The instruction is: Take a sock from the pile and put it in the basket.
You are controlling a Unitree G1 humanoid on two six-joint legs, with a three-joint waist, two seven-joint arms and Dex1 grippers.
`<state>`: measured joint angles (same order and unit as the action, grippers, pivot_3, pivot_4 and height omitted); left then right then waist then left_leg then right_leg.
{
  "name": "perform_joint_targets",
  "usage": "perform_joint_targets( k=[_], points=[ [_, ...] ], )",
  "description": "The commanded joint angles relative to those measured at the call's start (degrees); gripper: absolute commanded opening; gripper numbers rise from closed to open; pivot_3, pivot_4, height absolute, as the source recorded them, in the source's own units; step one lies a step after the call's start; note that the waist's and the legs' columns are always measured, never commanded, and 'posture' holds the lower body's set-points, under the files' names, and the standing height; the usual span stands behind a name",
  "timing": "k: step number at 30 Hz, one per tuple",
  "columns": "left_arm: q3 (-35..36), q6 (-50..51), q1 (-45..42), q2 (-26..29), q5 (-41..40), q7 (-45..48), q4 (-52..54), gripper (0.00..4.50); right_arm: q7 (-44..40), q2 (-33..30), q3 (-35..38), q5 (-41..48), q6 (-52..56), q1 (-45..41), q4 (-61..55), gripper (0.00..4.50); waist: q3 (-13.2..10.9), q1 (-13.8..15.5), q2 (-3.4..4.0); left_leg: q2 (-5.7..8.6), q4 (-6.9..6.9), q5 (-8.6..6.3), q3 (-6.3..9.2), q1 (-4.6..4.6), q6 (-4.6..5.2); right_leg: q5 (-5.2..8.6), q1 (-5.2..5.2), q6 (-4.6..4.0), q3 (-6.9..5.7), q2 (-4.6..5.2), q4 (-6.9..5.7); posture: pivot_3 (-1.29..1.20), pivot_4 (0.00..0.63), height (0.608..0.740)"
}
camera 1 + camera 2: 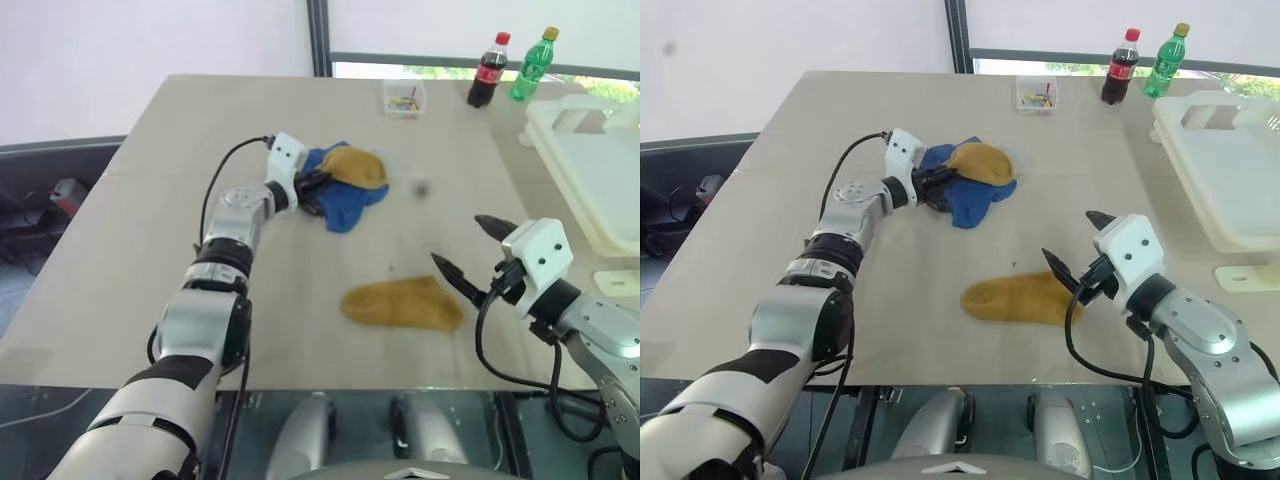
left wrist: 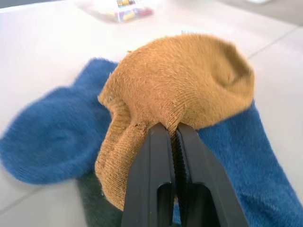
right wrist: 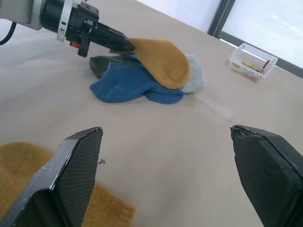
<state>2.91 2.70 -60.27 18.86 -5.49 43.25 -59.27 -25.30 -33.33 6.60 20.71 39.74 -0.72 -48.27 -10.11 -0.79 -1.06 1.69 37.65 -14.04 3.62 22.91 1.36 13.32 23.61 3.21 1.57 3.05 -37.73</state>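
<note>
The pile of socks lies mid-table: blue ones, a dark green one, a pale grey one, and a mustard-yellow sock on top. My left gripper is shut on the cuff edge of that mustard sock, which is raised slightly over the blue socks. A second mustard sock lies flat alone nearer the front. Just right of it my right gripper hangs open above the table, holding nothing. The cream-white basket stands at the table's right edge.
A small clear box with coloured bits sits at the back of the table. Beside it stand a cola bottle and a green bottle. Bare tabletop lies between the pile and the basket.
</note>
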Motion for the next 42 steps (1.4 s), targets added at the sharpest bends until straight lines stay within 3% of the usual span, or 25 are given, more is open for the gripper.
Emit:
perform_joint_targets(
  k=[1,9,16,21,25,28,32,37,42],
  points=[
    [1.3,3.2,1.8,1.8,-1.9,1.4,7.0,0.09,-0.7,-0.5,-0.3,0.0,-1.6,-1.1,0.1,4.5,0.0,-0.1,0.0,0.0,0.0,0.0,0.0,0.0,0.0,0.0,0.0,0.0,0.0,0.0,-0.01,0.0,0.15,0.74],
    [0.5,15.5,14.3,7.3,-5.1,6.3,29.2,0.09,-1.7,-0.8,-1.0,0.2,-1.8,-1.1,0.8,4.5,0.0,-0.2,0.01,-0.22,0.0,0.0,-0.03,-0.03,0.0,0.0,0.01,-0.01,0.06,-0.02,-0.04,0.0,0.15,0.74],
    [2.3,23.1,31.3,15.7,-8.7,10.0,49.4,0.09,-3.6,-1.1,-1.5,0.8,-2.6,-0.8,1.6,4.5,0.0,-0.1,0.02,-0.28,0.01,0.0,-0.03,-0.06,-0.01,0.0,0.0,-0.02,0.07,0.0,-0.05,0.0,0.15,0.74],
    [6.6,27.5,46.7,24.1,-12.9,14.4,61.8,0.09,-6.5,-1.6,-3.0,1.5,-3.4,-2.0,3.6,4.5,0.0,-0.4,0.03,-0.37,-0.02,0.0,-0.09,-0.12,-0.01,0.01,0.01,-0.05,0.14,0.0,-0.04,0.0,0.15,0.74],
    [11.8,28.5,55.4,27.3,-17.8,17.0,67.9,0.09,-8.3,-1.8,-4.1,1.9,-4.1,-3.1,5.1,4.5,0.0,0.4,0.04,-0.39,-0.02,0.0,-0.02,-0.13,-0.01,0.02,-0.03,-0.06,0.04,0.09,0.03,0.0,0.15,0.74],
    [14.6,28.5,61.5,27.7,-19.2,16.5,72.5,0.91,-9.7,-1.7,-5.4,2.1,-4.6,-4.5,6.9,4.5,0.0,0.2,0.03,-0.39,-0.01,-0.01,-0.06,-0.11,-0.01,0.02,-0.05,-0.07,0.07,0.32,0.11,0.0,0.15,0.74],
    [19.1,32.1,62.2,22.2,-23.1,8.2,75.5,2.7,-11.3,-1.5,-6.8,2.4,-5.4,-6.2,8.7,4.5,0.0,0.5,0.02,-0.37,-0.01,-0.01,-0.02,-0.1,-0.01,0.02,-0.04,-0.07,0.01,0.4,0.09,0.0,0.15,0.74],
    [26.8,43.1,61.9,20.8,-35.2,6.0,74.2,2.7,-12.8,-1.6,-7.9,2.7,-6.0,-7.6,9.9,4.5,0.0,0.0,0.0,-0.39,-0.01,-0.01,-0.01,-0.11,-0.01,0.02,-0.03,-0.06,0.0,0.29,0.06,0.0,0.15,0.74],
    [23.3,40.5,62.2,22.4,-29.1,2.3,69.5,2.7,-17.2,-1.0,-9.0,6.4,-7.2,-8.8,9.4,4.5,0.0,0.0,0.0,-0.37,-0.01,-0.01,-0.05,-0.13,-0.01,0.01,-0.04,-0.05,0.03,0.08,0.05,0.0,0.15,0.74]
  ],
)
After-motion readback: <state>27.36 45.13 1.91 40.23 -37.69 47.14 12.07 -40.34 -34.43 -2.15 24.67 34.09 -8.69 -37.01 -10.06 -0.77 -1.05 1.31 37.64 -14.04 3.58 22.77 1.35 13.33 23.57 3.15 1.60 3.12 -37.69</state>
